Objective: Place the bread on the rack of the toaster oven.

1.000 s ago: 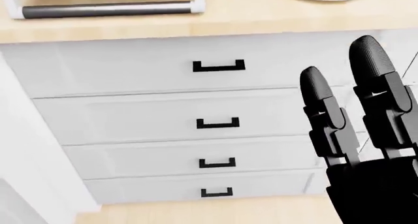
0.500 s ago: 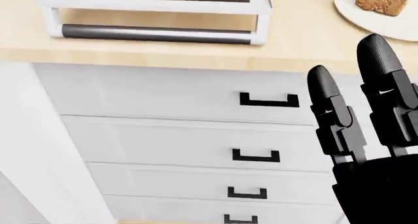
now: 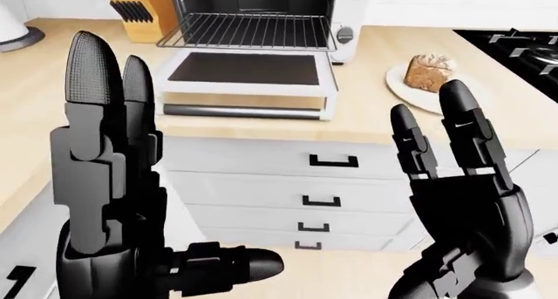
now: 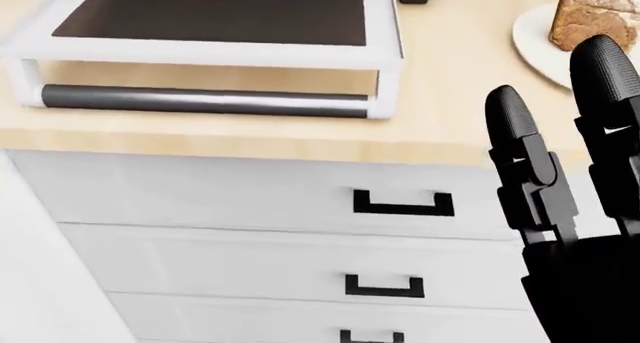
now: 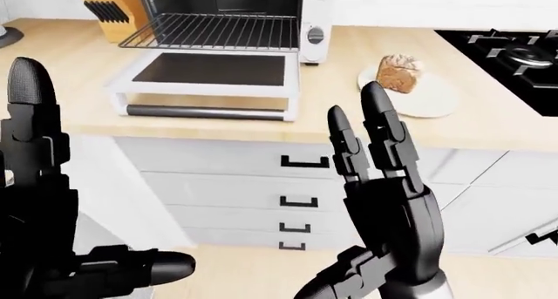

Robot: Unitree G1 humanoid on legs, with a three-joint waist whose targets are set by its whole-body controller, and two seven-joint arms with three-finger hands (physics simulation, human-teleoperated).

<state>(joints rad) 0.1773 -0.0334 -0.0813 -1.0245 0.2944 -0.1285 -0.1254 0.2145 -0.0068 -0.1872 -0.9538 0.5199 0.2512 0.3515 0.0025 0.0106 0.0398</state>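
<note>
Kitchen, pale wood counter (image 5: 488,129) over white drawers (image 5: 261,188) with black handles. The toaster oven (image 5: 227,11) stands at the top of the eye views, door (image 5: 205,73) dropped flat onto the counter, wire rack (image 5: 214,32) drawn out and bare. A knife block (image 5: 100,11) stands just left of it; a black hob (image 5: 515,50) lies at the right edge.

The bread (image 5: 400,69) sits on a white plate (image 5: 427,96) right of the oven, apart from the door, untouched.

Left hand (image 3: 109,201): raised, fingers straight and spread, holding nothing. Right hand (image 5: 388,207): raised below the plate in the view, fingers extended, empty.

Step in hand, as judged: reaching for the bread. Recommended: bring the right hand over the plate, settle the fingers across the loaf's sides before closing, lift clear of the plate rim, then carry left above the open door and set the bread down on the rack's middle wires.
</note>
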